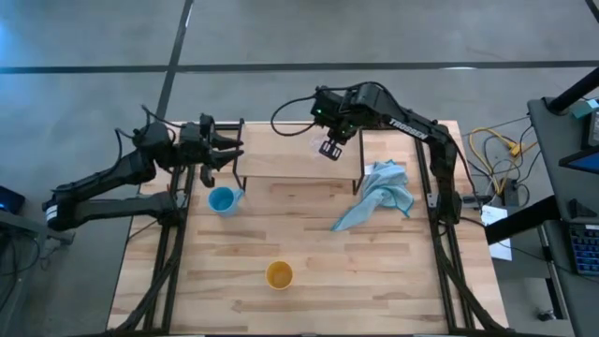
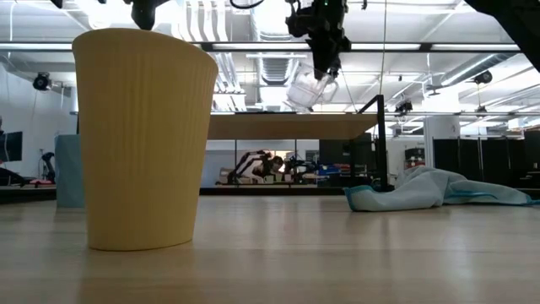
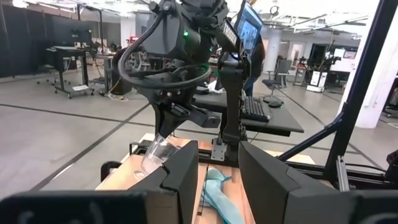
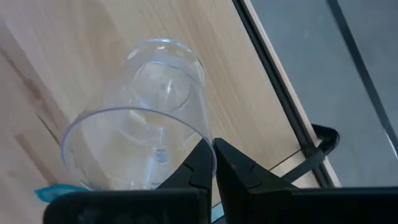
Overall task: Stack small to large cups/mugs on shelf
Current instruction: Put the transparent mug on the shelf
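The right gripper (image 4: pixel 213 163) pinches the rim of the clear plastic cup (image 4: pixel 146 134), tilted just above the shelf (image 1: pixel 299 154); thin, light and slippery, it likely wants a gentle rim hold. Left gripper (image 1: pixel 223 150) waits open beside the shelf

Looking straight down from above: whole table (image 1: pixel 374 271), both arms, shelf (image 1: pixel 299 150) at the far edge. Set at tabletop height on the near side, facing level across to the far room, very close to the orange-yellow cup (image 2: pixel 143 139), with the shelf (image 2: pixel 287 127) farther off. Mounted on the left wrist, facing across toward the right arm and the clear cup (image 3: pixel 152 155). Mounted on the right wrist, aimed down, very near the same clear cup (image 4: pixel 143 124) over the shelf (image 4: pixel 81 56).
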You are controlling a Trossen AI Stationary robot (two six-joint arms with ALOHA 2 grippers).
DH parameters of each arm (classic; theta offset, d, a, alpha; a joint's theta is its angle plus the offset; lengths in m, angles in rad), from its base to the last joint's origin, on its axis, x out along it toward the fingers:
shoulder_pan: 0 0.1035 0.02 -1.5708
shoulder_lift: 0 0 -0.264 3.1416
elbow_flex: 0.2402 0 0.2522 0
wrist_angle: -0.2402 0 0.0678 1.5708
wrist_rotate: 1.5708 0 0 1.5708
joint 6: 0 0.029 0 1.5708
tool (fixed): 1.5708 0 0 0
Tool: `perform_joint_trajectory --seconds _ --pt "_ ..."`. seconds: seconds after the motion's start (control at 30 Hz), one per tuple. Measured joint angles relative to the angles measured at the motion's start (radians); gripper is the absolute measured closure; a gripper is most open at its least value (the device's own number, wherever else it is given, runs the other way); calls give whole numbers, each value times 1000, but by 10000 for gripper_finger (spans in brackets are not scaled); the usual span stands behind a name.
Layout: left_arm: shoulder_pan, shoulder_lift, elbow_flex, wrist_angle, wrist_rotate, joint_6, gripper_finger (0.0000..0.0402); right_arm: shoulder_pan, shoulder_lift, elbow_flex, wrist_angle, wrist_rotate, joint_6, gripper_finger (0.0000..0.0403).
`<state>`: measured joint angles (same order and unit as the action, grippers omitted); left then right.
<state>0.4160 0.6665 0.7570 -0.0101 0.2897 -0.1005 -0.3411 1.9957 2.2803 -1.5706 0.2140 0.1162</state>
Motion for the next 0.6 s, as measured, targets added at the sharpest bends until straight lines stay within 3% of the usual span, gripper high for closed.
perform_joint_trajectory --seconds 0.33,0.6 --pt "0 37 0 1 1 0 299 -35 -48 -109 0 -9 10 394" --pt "0 55 0 2 0 0 299 -57 -138 -212 -1 -117 8 394"
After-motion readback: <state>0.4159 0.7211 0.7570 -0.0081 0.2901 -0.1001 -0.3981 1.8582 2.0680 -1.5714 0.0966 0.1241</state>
